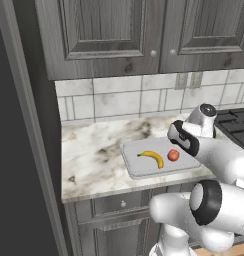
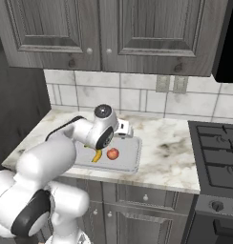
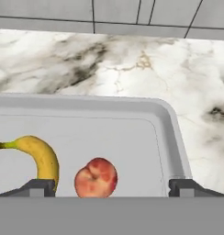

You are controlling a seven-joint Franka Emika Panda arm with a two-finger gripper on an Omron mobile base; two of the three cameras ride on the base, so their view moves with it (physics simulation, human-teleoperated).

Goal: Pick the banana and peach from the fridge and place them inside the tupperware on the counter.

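A marbled white-and-grey bench [image 1: 94, 155] runs across the middle of the left base view, under dark wood-grain wall cabinets [image 1: 114, 30] and a pale tiled wall [image 1: 119, 100]. On the bench, right of centre, sits the tupperware [image 1: 131, 167], a shallow light-grey tray with rounded corners. Inside it lie the banana [image 1: 152, 158] and, to its right and just beside it, the peach [image 1: 173, 155]. The two fruits are close but they do not touch.

The white arm rises from the lower right of that view, and its hand hangs over the right end of the tray. A black stove [image 1: 236, 125] shows at the right edge.

In the right base view the tray [image 2: 130, 157] lies at the centre of the frame, with the banana [image 2: 97, 156] partly hidden behind the arm and the peach [image 2: 112, 153] to its right. The stove [image 2: 218, 157] fills the lower right.

In the hand view the end effector [image 3: 112, 188] sits at the bottom of the frame with its jaws spread wide and nothing between them but open air above the tray floor. The peach [image 3: 96, 178] rests between the two fingertips [image 3: 38, 187], nearer the left one, and the banana [image 3: 38, 156] curves up at lower left. The tray rim [image 3: 171, 128] bends round at right, with bare bench beyond it.
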